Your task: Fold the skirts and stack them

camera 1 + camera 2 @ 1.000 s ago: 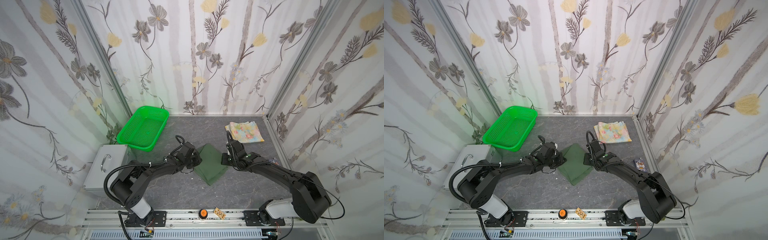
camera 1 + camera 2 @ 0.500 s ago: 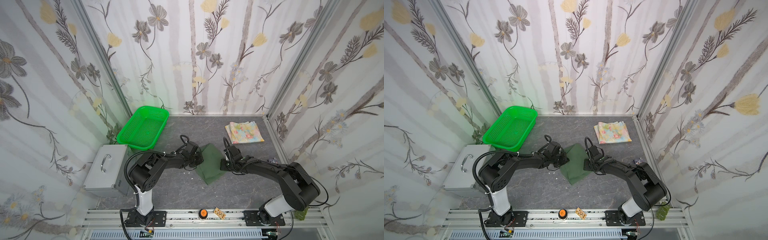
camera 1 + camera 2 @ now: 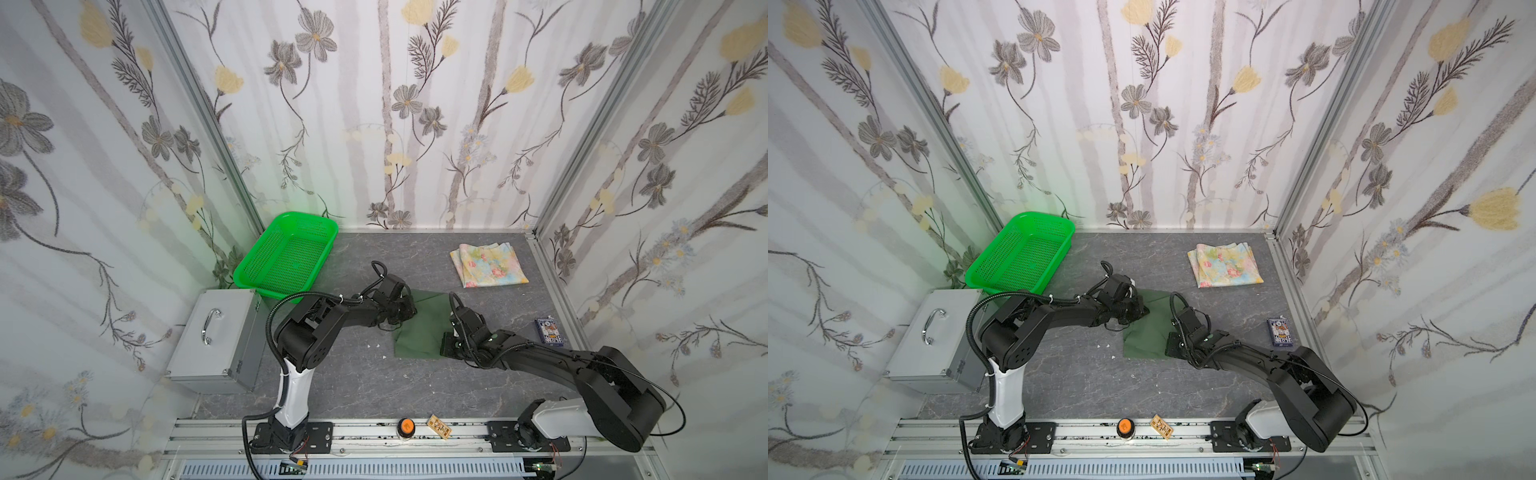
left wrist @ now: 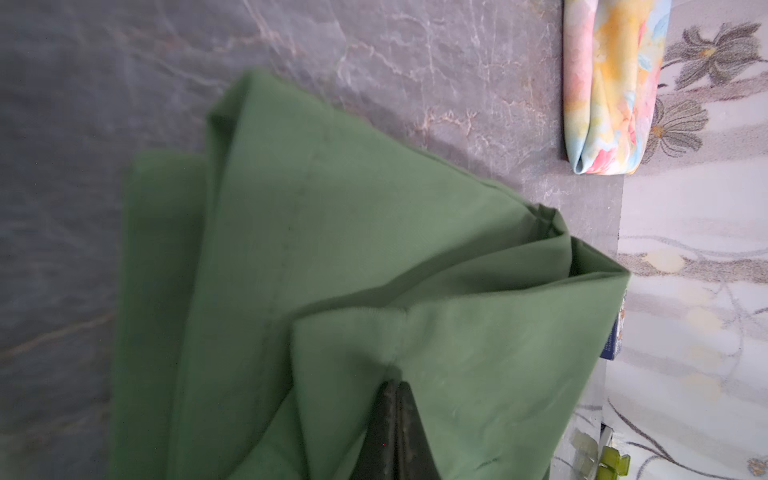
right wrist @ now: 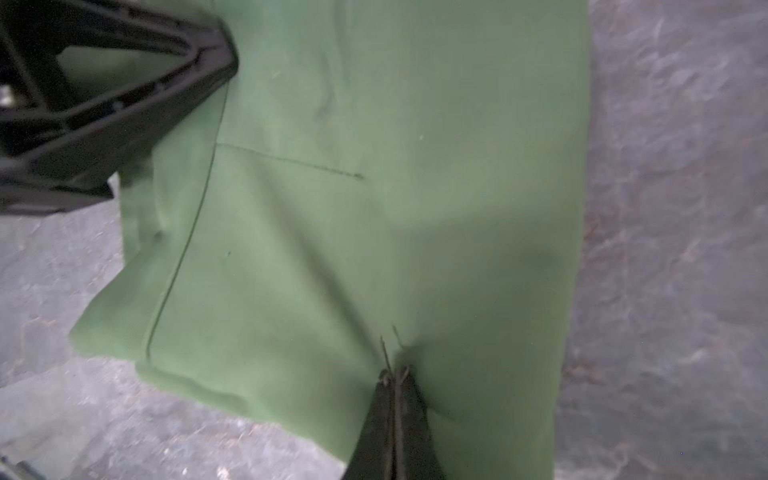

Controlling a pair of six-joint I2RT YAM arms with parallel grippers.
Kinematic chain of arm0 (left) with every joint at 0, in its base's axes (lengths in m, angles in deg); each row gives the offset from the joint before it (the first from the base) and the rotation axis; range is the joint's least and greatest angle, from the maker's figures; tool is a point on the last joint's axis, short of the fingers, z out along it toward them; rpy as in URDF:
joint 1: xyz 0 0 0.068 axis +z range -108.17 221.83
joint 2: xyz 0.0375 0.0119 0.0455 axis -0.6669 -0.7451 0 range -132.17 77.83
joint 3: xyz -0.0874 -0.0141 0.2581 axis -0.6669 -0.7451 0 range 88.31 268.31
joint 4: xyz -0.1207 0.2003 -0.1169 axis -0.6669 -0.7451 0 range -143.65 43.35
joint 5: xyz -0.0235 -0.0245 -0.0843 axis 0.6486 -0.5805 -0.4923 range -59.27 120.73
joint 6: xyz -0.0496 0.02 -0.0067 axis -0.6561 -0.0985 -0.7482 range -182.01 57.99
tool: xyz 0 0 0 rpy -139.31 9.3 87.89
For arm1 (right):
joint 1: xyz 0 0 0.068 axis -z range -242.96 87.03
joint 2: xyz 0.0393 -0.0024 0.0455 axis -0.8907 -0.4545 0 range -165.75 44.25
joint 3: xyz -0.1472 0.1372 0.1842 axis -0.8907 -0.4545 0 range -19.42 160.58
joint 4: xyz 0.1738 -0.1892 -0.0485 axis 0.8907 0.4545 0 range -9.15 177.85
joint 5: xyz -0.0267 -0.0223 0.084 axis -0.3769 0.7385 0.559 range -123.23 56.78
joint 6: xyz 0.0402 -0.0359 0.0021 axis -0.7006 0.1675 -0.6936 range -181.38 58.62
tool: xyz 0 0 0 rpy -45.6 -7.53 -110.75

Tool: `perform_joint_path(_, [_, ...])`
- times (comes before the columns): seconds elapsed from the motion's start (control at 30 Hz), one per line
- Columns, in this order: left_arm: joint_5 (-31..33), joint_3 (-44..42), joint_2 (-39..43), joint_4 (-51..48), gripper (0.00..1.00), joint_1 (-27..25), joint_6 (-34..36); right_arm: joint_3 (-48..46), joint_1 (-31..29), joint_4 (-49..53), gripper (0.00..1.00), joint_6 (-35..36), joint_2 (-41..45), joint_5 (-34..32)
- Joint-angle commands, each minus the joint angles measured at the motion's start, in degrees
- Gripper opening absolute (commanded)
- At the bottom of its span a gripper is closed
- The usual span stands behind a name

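Wrist views show your left end effector (image 4: 394, 399) and right end effector (image 5: 395, 386) each pinching the olive skirt (image 4: 332, 232).

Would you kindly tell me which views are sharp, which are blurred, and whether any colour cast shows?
Both top views are sharp; the green basket tints the wall beside it green. Left wrist view: the olive skirt goes soft near the lens. Right wrist view: blurred throughout, skirt and table alike.

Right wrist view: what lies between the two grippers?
Only the green skirt, spanning from the right gripper to the left gripper, both shut on it.
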Motion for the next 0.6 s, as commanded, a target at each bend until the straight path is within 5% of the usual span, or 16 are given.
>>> perform_joint_path(0.0, [1.6, 1.3, 2.6, -2.3, 0.00, 0.4, 3.3, 1.9, 0.3, 5.0, 0.00, -3.3, 4.0, -0.8])
perform_joint_path(0.2, [-0.7, -1.9, 10.9, -2.3, 0.00, 0.9, 2.1, 10.2, 4.6, 7.6, 0.00, 3.7, 2.3, -1.0])
perform_joint_path(0.57, [-0.2, -11.8, 15.9, -2.3, 0.00, -6.3, -3.3, 21.5, 11.2, 1.4, 0.00, 12.7, -18.1, -0.3])
